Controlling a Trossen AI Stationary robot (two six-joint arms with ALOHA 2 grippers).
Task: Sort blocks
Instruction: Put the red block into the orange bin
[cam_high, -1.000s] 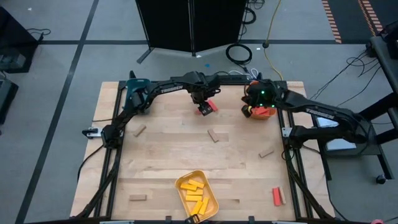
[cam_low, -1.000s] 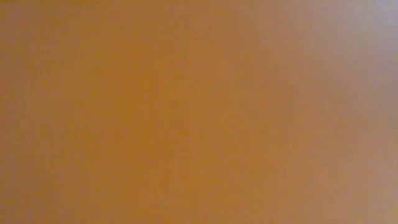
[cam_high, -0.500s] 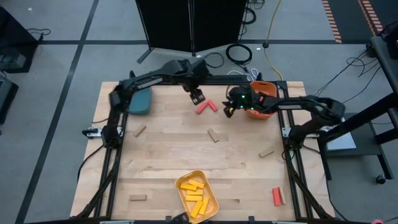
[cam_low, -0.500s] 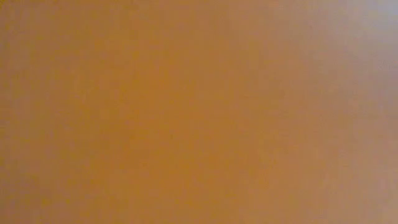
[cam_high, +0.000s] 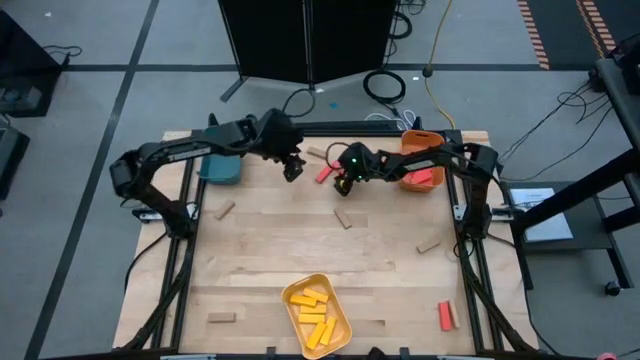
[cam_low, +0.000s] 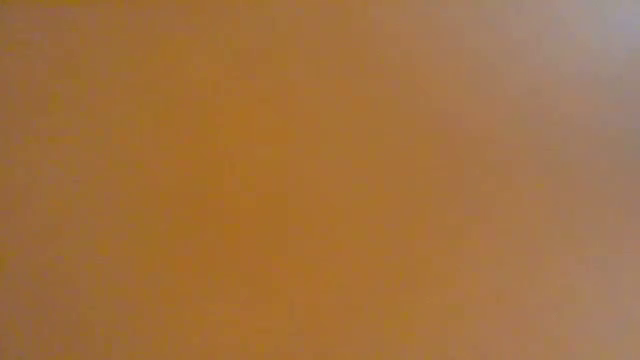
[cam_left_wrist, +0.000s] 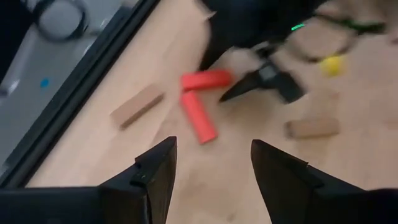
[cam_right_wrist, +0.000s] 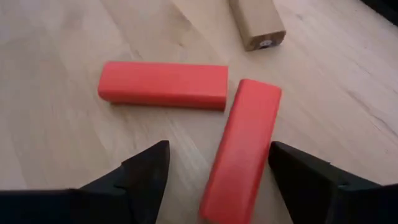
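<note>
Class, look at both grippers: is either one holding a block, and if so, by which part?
Nothing is held. The right gripper stands open over two red blocks lying on the table; the left gripper is open and empty too.

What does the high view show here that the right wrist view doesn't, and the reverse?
Only the high view shows the yellow tray of yellow blocks, the orange tray, the teal tray, a stray red block and the left gripper. Only the right wrist view shows the open right gripper straddling one red block. Both show the red pair near the table's far edge.
</note>
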